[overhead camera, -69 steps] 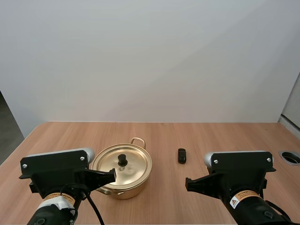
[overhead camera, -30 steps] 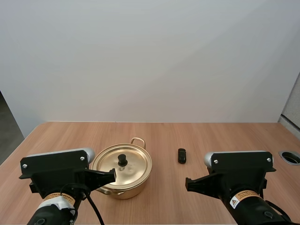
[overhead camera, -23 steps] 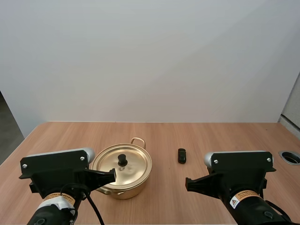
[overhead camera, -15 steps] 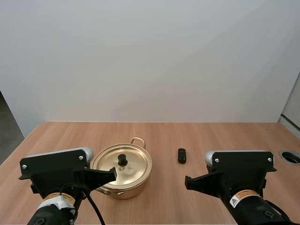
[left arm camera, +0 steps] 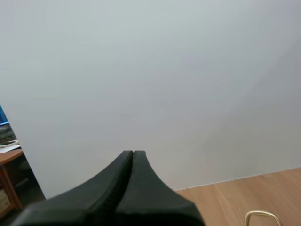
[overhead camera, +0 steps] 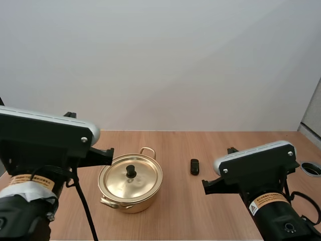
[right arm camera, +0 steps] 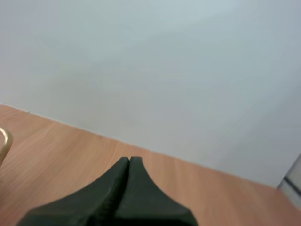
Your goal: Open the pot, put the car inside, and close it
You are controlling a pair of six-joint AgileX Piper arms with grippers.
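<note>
"How do you start?"

"My left hand (left arm camera: pixel 133 153) and right hand (right arm camera: pixel 129 160) are both closed on nothing. I'd open the left and drop straight over the knob (overhead camera: pixel 131 171)."

"And the car?"

"The lid (overhead camera: pixel 140 182) is on the pot (overhead camera: pixel 131 205). The car (overhead camera: pixel 194 166) lies near it on the counter (overhead camera: pixel 200 213)."

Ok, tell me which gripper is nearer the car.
Right. The right gripper is just to the near right of the car. The left gripper is over at the left side of the pot, with the pot between it and the car.
</note>
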